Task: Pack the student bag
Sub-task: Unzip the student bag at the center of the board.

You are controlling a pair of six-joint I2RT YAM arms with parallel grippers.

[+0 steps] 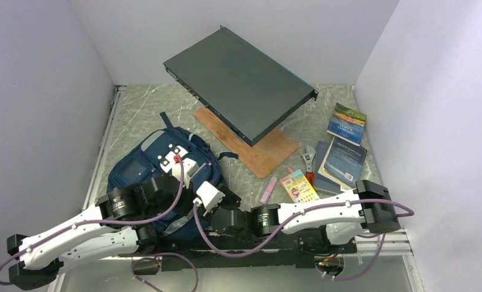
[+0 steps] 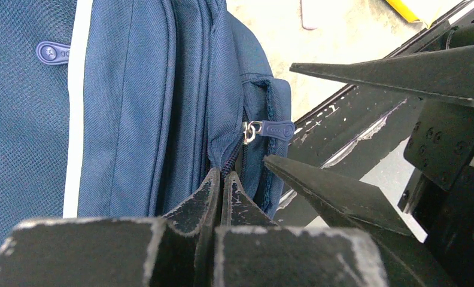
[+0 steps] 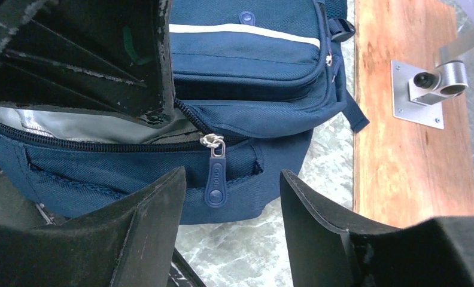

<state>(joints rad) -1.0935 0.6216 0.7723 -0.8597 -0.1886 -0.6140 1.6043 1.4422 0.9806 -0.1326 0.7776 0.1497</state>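
Note:
The navy student bag [image 1: 142, 159] lies on the table's left side. Its main zip is partly open and shows grey lining [image 3: 73, 127]. My left gripper [image 1: 187, 182] is shut on the bag's fabric edge beside the zip teeth, as the left wrist view [image 2: 222, 176] shows. My right gripper [image 1: 227, 199] is open, its jaws on either side of and just short of the blue zip pull [image 3: 215, 174], not touching it. The pull also shows in the left wrist view [image 2: 277, 130], between the right gripper's fingers [image 2: 342, 197].
A dark flat box [image 1: 241, 82] is held up above a wooden board [image 1: 254, 146] behind the bag. Books [image 1: 342, 159], a wrench [image 1: 310, 159], a colourful card pack [image 1: 299, 185] and a pink piece [image 1: 268, 190] lie to the right. A metal bracket [image 3: 432, 89] sits on the board.

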